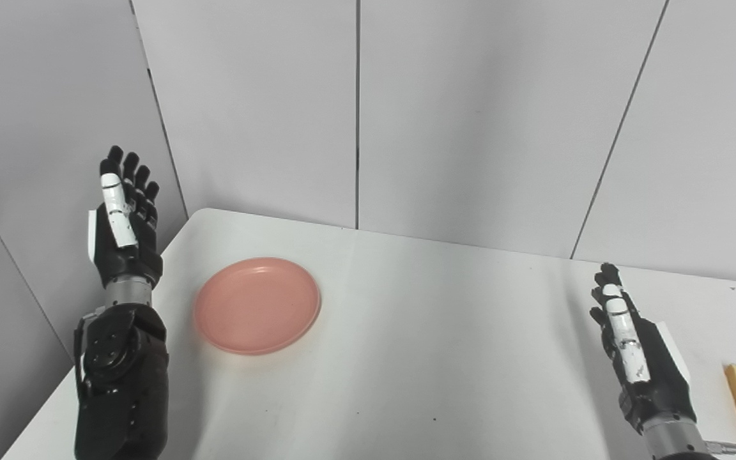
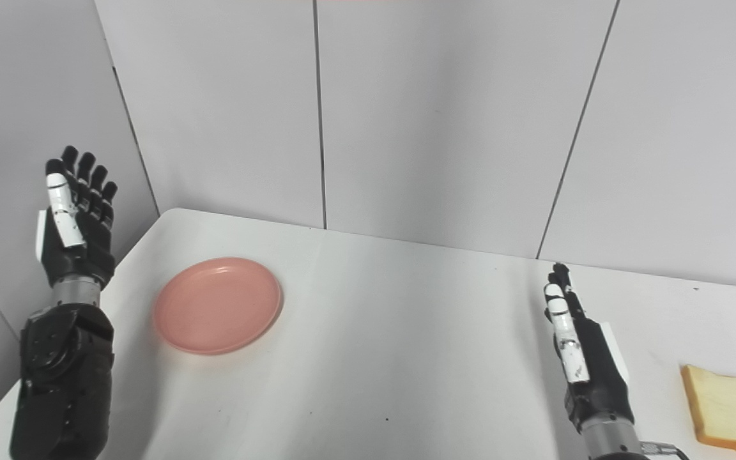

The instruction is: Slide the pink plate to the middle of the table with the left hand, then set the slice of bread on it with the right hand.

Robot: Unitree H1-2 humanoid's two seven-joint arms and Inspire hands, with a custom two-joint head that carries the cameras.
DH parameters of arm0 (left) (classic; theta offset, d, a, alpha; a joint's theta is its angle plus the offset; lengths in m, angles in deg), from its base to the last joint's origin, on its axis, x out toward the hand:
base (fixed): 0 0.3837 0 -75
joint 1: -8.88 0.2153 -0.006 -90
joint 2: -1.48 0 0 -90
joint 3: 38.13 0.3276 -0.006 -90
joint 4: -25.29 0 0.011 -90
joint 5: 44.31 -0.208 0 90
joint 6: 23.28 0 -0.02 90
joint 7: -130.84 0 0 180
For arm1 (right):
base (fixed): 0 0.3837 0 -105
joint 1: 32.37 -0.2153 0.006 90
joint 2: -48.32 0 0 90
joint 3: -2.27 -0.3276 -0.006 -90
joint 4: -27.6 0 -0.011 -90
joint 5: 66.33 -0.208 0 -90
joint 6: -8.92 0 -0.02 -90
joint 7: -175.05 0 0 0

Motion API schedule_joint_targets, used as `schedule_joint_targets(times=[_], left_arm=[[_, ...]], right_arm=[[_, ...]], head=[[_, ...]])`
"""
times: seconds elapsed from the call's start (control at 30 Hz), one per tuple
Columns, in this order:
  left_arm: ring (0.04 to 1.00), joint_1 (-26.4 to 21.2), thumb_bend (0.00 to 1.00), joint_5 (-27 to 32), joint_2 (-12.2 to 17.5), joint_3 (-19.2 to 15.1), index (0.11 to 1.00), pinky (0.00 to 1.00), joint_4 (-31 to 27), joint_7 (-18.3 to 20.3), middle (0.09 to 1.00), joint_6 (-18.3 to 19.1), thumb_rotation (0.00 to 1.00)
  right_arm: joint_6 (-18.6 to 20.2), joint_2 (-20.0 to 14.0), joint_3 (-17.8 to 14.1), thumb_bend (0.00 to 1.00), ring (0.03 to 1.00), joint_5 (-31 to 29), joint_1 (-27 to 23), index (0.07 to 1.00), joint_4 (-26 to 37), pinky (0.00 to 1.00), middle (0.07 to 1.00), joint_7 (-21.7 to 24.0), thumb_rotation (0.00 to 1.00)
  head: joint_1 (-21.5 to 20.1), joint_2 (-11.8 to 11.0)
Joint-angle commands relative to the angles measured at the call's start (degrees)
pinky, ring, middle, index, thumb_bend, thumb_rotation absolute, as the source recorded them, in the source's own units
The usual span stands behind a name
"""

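Both hands empty, fingers extended: left hand (image 1: pixel 124 220) beside pink plate (image 1: pixel 257 305), right hand (image 1: pixel 636 348) near bread (image 2: pixel 729 401)

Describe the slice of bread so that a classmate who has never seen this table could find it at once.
Start at the white table and go to its right edge, just past the right hand. The slice of bread lies flat there: pale, squarish, brown-crusted, unlike the round pink plate far to the left.

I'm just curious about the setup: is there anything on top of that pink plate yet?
No. The pink plate lies bare, nothing on it. The slice of bread lies far off near the table's right edge. What is under the plate is covered.
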Motion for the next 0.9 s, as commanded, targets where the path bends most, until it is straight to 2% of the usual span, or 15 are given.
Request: schedule_joint_targets(times=[0.0, 0.17, 0.27, 0.47, 0.87], left_arm=[[0.987, -2.8, 0.57, 0.5, 1.9, -0.1, 0.983, 1.00, 0.0, 0.1, 0.982, -2.3, 1.00], [0.998, -3.3, 0.57, 3.3, 1.7, -0.2, 0.978, 1.00, 3.7, 1.0, 0.998, -1.5, 1.00], [1.000, -3.3, 0.56, 4.1, 2.4, 0.2, 0.997, 1.00, 6.4, 1.8, 1.000, -1.5, 1.00], [1.000, -4.2, 0.54, 4.6, 3.1, 0.2, 0.998, 1.00, 12.6, 2.7, 0.999, -3.2, 1.00], [1.000, -4.9, 0.54, 7.2, 3.5, -0.5, 1.000, 1.00, 17.2, 3.8, 1.000, -1.9, 1.00]], right_arm=[[-0.5, -0.2, -0.2, 0.08, 1.000, -0.4, -1.1, 1.000, 1.5, 1.00, 1.000, 0.1, 1.00], [-0.8, -0.1, -0.5, 0.08, 1.000, -1.4, -1.2, 1.000, 1.3, 1.00, 1.000, 0.5, 1.00], [-0.4, -0.4, 0.1, 0.08, 1.000, 0.4, -1.1, 1.000, 1.8, 1.00, 1.000, -0.3, 1.00], [0.0, -0.1, -0.4, 0.08, 1.000, -0.6, -1.2, 1.000, 1.8, 1.00, 1.000, -0.1, 1.00], [-1.0, 0.1, -0.6, 0.07, 1.000, -0.9, -1.0, 1.000, 1.8, 1.00, 1.000, -0.1, 1.00]], head=[[0.1, 0.0], [0.1, 0.0], [0.0, 0.2], [0.0, 0.2], [0.2, 0.3]])
